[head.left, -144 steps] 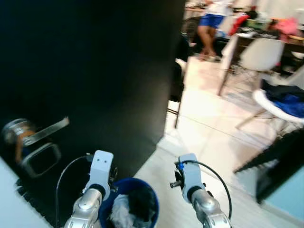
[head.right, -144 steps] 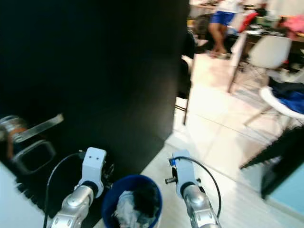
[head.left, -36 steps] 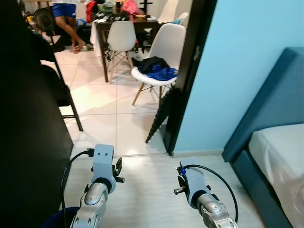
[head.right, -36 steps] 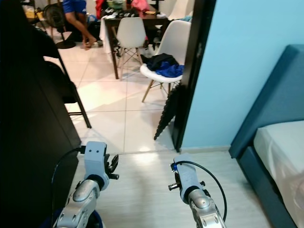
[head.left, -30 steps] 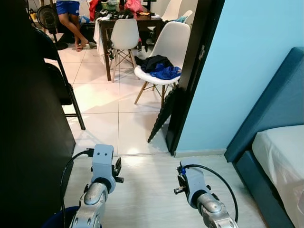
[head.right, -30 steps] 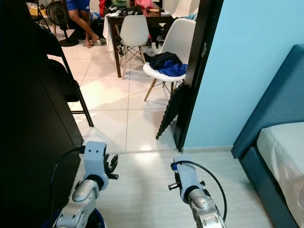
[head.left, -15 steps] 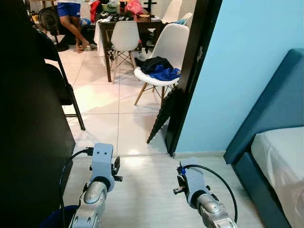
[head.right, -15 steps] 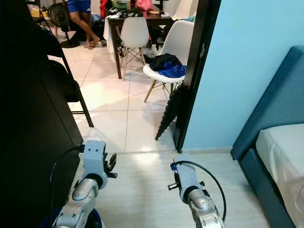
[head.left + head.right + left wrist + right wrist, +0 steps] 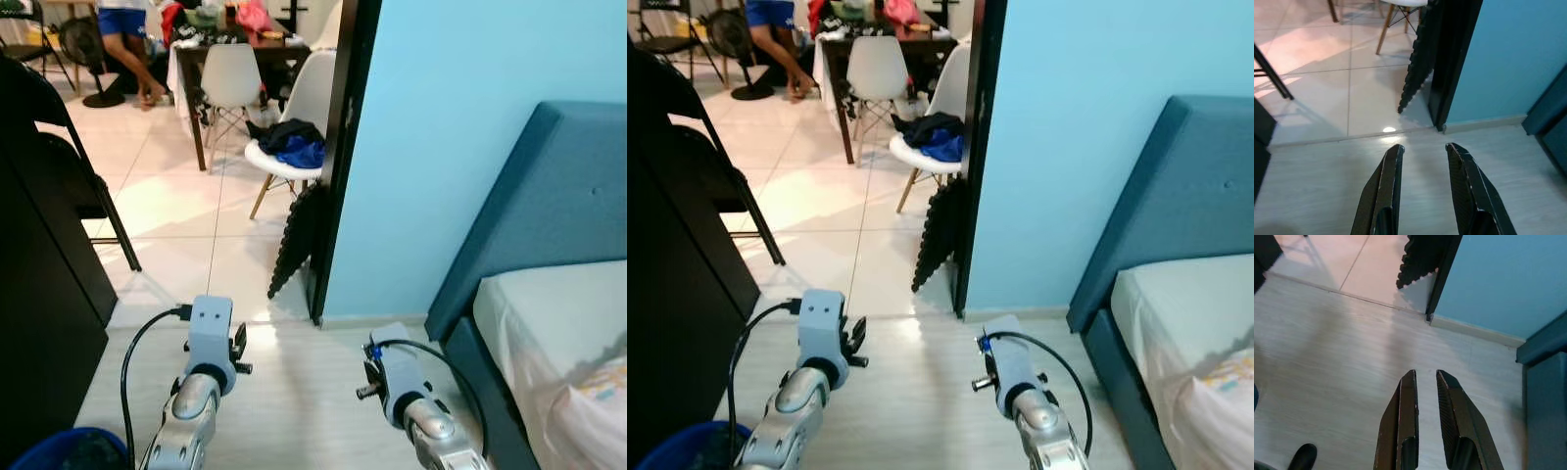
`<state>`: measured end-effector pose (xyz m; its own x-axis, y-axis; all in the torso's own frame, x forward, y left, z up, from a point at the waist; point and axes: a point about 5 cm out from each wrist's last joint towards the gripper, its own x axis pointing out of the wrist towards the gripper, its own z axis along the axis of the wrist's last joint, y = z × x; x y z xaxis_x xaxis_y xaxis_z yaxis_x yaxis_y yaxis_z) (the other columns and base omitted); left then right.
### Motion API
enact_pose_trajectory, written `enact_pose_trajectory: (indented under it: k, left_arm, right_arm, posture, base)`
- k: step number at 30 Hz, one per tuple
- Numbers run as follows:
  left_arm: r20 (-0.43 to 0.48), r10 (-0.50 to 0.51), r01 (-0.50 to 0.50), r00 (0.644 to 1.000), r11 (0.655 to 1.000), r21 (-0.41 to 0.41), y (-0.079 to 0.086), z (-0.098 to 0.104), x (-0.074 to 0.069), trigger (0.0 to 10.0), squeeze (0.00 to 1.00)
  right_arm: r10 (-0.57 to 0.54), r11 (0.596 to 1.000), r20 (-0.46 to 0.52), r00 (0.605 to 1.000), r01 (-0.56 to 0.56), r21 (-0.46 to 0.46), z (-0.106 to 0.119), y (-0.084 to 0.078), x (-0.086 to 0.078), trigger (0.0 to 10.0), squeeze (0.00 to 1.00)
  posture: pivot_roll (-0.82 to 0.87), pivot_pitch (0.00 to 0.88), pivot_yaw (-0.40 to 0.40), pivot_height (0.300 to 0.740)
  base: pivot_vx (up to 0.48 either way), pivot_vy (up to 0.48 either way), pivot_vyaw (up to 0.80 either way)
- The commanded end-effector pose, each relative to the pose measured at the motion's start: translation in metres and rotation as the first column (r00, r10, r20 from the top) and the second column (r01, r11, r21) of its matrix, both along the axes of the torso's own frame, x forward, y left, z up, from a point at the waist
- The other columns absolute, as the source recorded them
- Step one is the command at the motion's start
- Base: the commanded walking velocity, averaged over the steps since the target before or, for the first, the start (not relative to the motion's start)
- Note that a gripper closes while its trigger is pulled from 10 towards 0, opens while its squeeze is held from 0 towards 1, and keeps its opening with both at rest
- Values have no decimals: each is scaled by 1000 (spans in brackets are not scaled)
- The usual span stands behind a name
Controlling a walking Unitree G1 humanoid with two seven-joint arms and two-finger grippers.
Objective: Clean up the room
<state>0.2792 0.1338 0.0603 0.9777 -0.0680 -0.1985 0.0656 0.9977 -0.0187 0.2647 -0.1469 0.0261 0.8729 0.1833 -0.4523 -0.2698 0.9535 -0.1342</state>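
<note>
Both grippers hang empty over pale wood-grain plank floor [image 9: 1327, 333]: left gripper [image 9: 1422, 149] with fingers parted, right gripper [image 9: 1425, 377] with a narrow gap. Round blue plastic bin [image 9: 59, 448] sits beside the black cabinet [image 9: 39, 294], by the left arm.

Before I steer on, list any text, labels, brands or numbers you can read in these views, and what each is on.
No readable text in any view.
Printed cloth on the bed: a faint pattern, too blurred to read.
Clutter on the dining table: too small to read.
</note>
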Motion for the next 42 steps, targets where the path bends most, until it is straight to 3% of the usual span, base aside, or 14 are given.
enact_pose_trajectory:
  k: [1,20,26,32,42]
  left_arm:
    - [-26,-3,3,1000,1000,-2,-1,-5,-2,10000,0]
    - [-29,-4,4,1000,1000,-9,-1,-5,0,10000,0]
    - [-63,-7,3,998,998,-61,-2,-7,1,10000,0]
    - [-52,-9,6,999,999,-54,-2,-5,1,10000,0]
    - [-21,-13,13,1000,1000,-21,1,-3,1,10000,0]
  right_arm:
    - [-14,1000,-14,1000,14,-10,-3,-5,-3,10000,0]
    - [-18,1000,-13,1000,18,-12,-3,-5,-2,10000,0]
    - [-24,1000,-10,1000,23,-11,-3,-6,-1,10000,0]
    - [-24,1000,-9,1000,24,-10,-3,-6,-1,10000,0]
    - [-19,1000,-5,1000,19,1,-3,-2,-1,10000,0]
  posture:
    - [16,37,-37,740]
    - [12,32,-32,740]
    - [11,30,-29,740]
    - [15,27,-28,740]
    - [20,22,-26,740]
  base:
    - [0,-480,0]
    - [0,-480,0]
    - [0,240,0]
    - [0,480,0]
    - [0,0,0]
